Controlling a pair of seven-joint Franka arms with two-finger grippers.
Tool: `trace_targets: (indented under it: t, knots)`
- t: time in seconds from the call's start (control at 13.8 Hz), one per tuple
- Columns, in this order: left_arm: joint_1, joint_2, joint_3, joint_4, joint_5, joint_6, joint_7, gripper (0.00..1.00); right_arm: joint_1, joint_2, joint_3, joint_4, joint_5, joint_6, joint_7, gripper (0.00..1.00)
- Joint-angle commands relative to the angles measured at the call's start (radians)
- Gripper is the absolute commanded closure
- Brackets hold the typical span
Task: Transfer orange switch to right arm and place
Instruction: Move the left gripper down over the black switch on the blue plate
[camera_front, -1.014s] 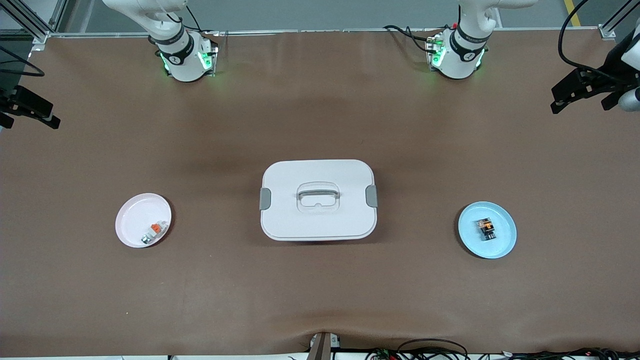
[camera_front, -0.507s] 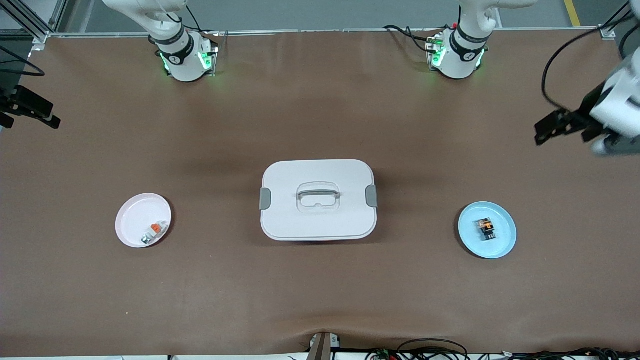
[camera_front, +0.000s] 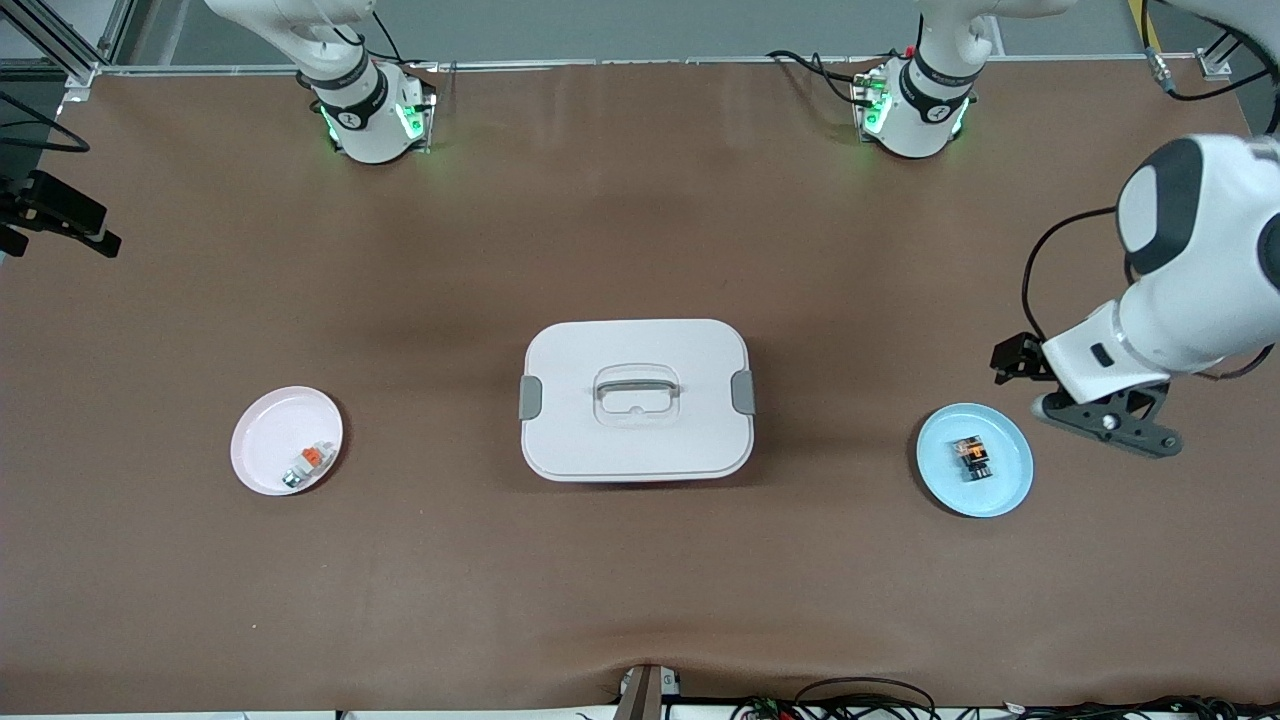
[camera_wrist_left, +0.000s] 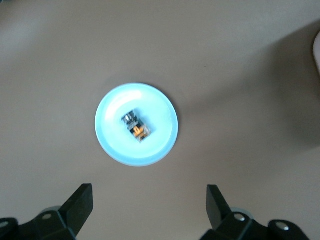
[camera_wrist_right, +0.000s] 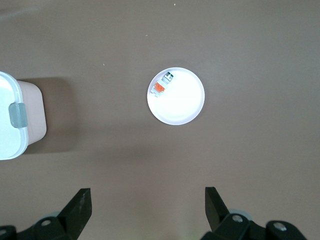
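Observation:
The orange switch (camera_front: 972, 457), a tiny black cube with an orange button, lies in the middle of a light blue plate (camera_front: 1000, 495) toward the left arm's end of the table. In the left wrist view the switch (camera_wrist_left: 136, 126) lies on the plate (camera_wrist_left: 112, 142), apart from the fingers. My left gripper (camera_front: 1030, 372) hangs in the air beside the blue plate, open and empty (camera_wrist_left: 150, 195). My right gripper (camera_front: 60, 225) waits high at the right arm's end of the table, open and empty (camera_wrist_right: 147, 196).
A white lidded box with a handle and grey clasps (camera_front: 636, 400) stands mid-table. A pale pink plate (camera_front: 262, 425) near the right arm's end holds a small white-grey part with an orange tab (camera_front: 308, 463); both show in the right wrist view (camera_wrist_right: 162, 85).
My left arm has swung in and down from the table's edge to hang beside the blue plate. The right arm, the switch and the plates have not moved.

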Motion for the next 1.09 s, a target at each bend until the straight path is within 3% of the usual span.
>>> trace_targets:
  t: [0.0, 0.22, 0.65, 1.01]
  knots:
    - [0.004, 0.018, 0.001, -0.085, 0.006, 0.135, 0.146, 0.00, -0.005, -0.010, 0.006, 0.000, -0.003, -0.008, -0.004, 0.00]
    - [0.031, 0.069, 0.000, -0.147, 0.084, 0.301, 0.350, 0.00, -0.005, -0.010, 0.006, 0.000, -0.003, -0.008, -0.004, 0.00]
    - [0.067, 0.222, 0.000, -0.142, 0.084, 0.485, 0.674, 0.00, -0.005, -0.010, 0.006, 0.000, -0.003, -0.008, -0.004, 0.00]
    - [0.084, 0.294, 0.001, -0.142, 0.084, 0.502, 0.761, 0.00, -0.005, -0.010, 0.006, 0.000, -0.003, -0.008, -0.004, 0.00]
